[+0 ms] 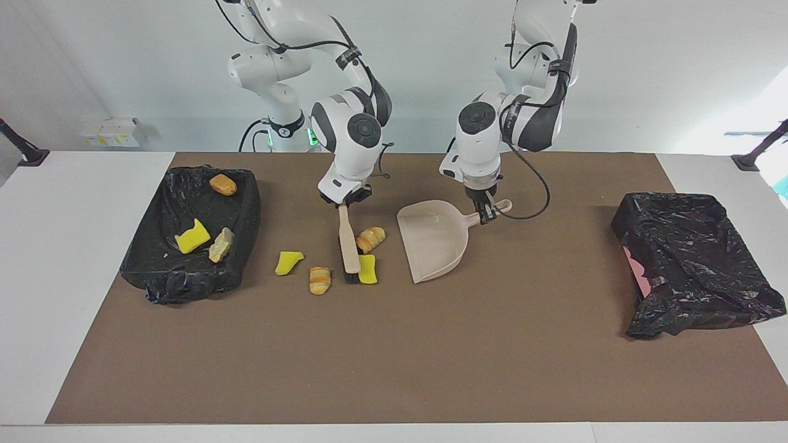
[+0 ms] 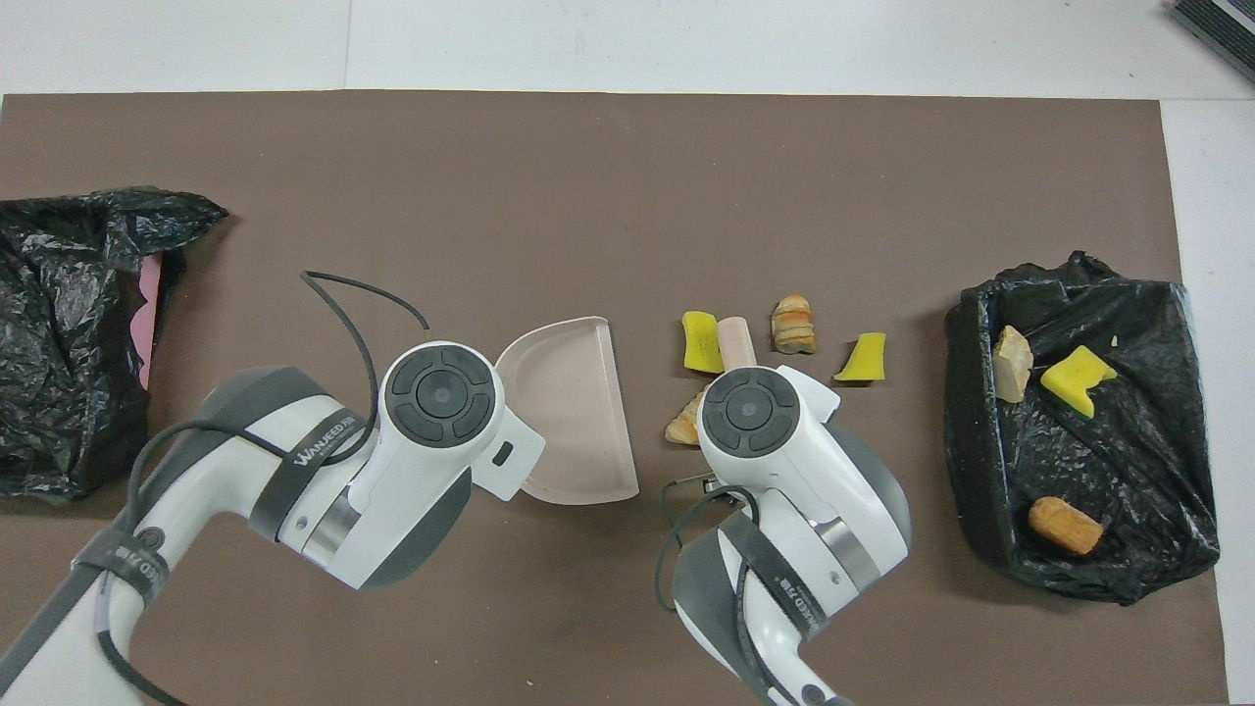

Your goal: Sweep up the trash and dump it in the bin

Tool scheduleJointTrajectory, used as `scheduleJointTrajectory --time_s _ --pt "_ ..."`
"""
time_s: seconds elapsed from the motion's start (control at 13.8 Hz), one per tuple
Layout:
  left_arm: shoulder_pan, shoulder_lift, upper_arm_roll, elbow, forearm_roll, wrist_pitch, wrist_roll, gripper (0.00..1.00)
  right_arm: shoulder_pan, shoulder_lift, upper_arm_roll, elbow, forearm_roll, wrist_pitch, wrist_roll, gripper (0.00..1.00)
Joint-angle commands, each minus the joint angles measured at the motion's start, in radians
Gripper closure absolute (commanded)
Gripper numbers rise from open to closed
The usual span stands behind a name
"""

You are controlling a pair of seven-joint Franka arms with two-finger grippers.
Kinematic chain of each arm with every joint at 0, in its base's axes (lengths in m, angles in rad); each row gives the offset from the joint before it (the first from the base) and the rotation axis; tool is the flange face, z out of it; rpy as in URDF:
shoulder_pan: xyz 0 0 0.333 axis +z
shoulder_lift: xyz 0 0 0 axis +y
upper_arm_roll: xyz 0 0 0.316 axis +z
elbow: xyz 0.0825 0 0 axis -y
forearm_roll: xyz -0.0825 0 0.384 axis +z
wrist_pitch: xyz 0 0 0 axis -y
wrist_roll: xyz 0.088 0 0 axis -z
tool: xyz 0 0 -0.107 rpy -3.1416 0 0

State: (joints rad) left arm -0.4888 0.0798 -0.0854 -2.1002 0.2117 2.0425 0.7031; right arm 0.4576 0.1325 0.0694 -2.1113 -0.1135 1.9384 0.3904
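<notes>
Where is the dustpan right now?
The dustpan sits on the brown mat near the middle of the table, its handle held by the left gripper. Its open mouth faces the brush and the bread-like lump beside it.

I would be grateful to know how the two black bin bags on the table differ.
The bin bag at the right arm's end lies open and holds three trash pieces; the bin bag at the left arm's end is crumpled over, showing pink inside, no trash visible. Both are black plastic.

Smooth plastic dustpan [image 1: 431,243]; crinkled glossy black bag [image 1: 689,264]; matt brown mat [image 1: 394,357]
</notes>
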Motion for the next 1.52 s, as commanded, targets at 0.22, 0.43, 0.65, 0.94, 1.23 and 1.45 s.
scheduleJointTrajectory --time_s 0.22,0.43,0.65,0.94,1.23,1.45 --pt "-0.024 -0.035 0.01 -0.055 0.009 0.048 -0.062 1.0 0.081 -0.001 0.013 -0.01 0.19 0.024 -0.051 1.0" --pt "-0.022 -0.051 0.01 -0.107 0.009 0.105 -0.057 1.0 0.156 -0.001 0.018 0.023 0.265 0.024 -0.042 1.0" --pt "-0.007 -0.055 0.01 -0.124 0.008 0.148 -0.043 1.0 0.19 0.025 0.017 0.118 0.293 -0.013 0.01 1.0" --pt "0.004 -0.051 0.012 -0.123 -0.003 0.176 -0.042 1.0 0.144 0.081 0.007 0.272 0.197 -0.11 0.01 1.0" --pt "0.021 -0.044 0.012 -0.118 -0.017 0.174 -0.04 1.0 0.026 0.105 0.007 0.309 0.083 -0.114 -0.007 1.0" --pt "0.022 -0.044 0.012 -0.115 -0.017 0.176 -0.04 1.0 -0.02 0.11 0.003 0.304 0.006 -0.162 0.005 1.0"
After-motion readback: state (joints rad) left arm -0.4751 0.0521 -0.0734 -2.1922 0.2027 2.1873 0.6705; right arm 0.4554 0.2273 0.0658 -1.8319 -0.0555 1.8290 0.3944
